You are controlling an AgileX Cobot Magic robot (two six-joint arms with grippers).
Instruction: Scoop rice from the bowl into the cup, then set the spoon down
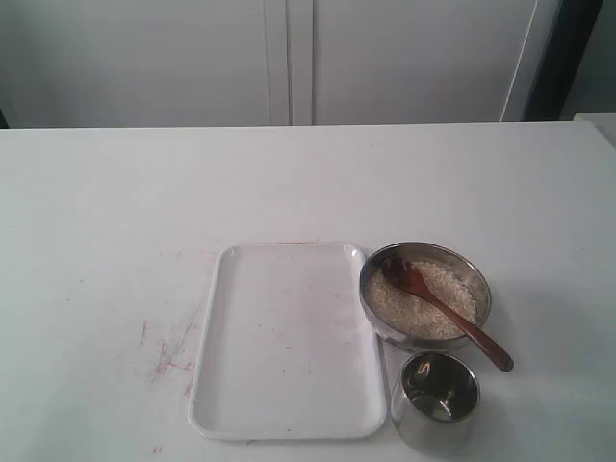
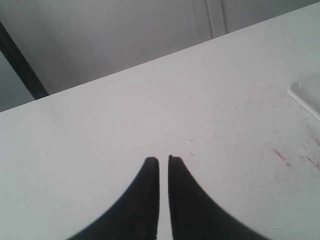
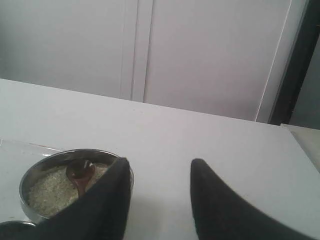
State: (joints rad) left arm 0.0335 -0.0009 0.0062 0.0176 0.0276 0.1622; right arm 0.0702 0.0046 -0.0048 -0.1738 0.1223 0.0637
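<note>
The steel bowl (image 1: 481, 286) stands on the table right of the tray, filled with white rice (image 1: 435, 287). The brown wooden spoon (image 1: 450, 313) lies in it, its scoop on the rice and its handle sticking out over the rim toward the cup (image 1: 438, 387), which stands just in front of the bowl. Neither gripper shows in the exterior view. My right gripper (image 3: 160, 162) hangs open and empty over bare table beside the bowl (image 3: 29, 179), where the rice (image 3: 47, 190) and the spoon (image 3: 80, 172) show. My left gripper (image 2: 163, 159) is slightly open and empty above the tabletop.
A white rectangular tray (image 1: 289, 337) lies left of the bowl; its corner (image 2: 307, 95) shows in the left wrist view. Red marks stain the table (image 1: 164, 361) left of the tray. White cabinet doors (image 1: 289, 58) stand behind the table's far edge.
</note>
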